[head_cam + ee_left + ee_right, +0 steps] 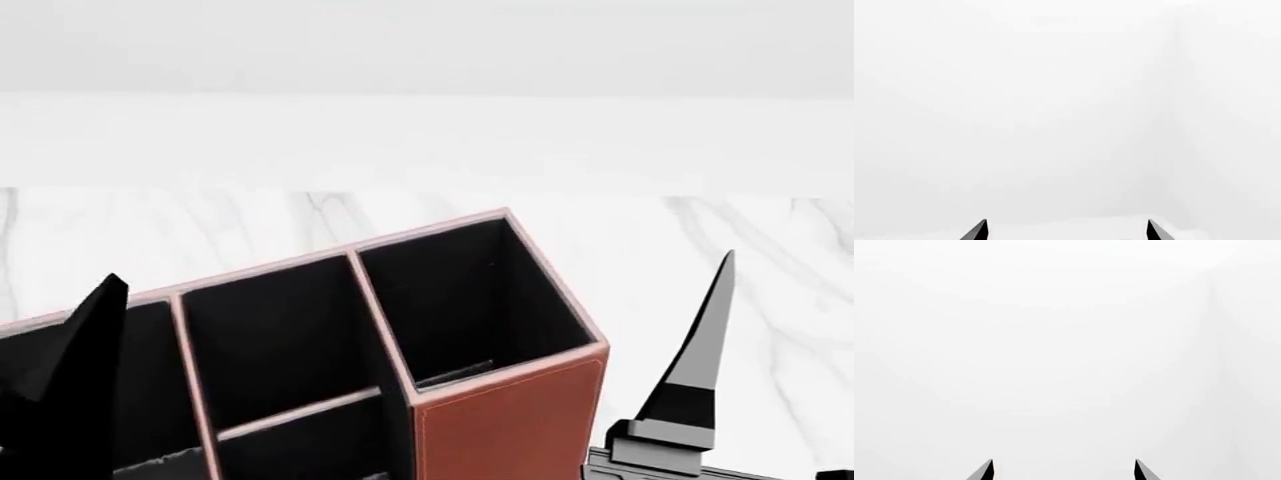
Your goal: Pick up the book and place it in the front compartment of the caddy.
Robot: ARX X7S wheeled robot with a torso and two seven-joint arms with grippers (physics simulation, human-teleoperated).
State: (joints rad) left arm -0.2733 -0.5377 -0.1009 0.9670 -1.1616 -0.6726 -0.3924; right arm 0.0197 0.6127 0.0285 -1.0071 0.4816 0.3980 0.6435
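Head view: the caddy (pixel 514 425) fills the lower frame on the marble bench (pixel 747 240), but no book is seen, so its bearing cannot be judged. The left claw (pixel 1067 230) and right claw (pixel 1064 470) are both held apart, empty.

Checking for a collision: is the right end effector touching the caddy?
Apart. In the head view, marble table shows between the caddy and the right end effector's finger; the right wrist view shows its open fingertips against blank white.
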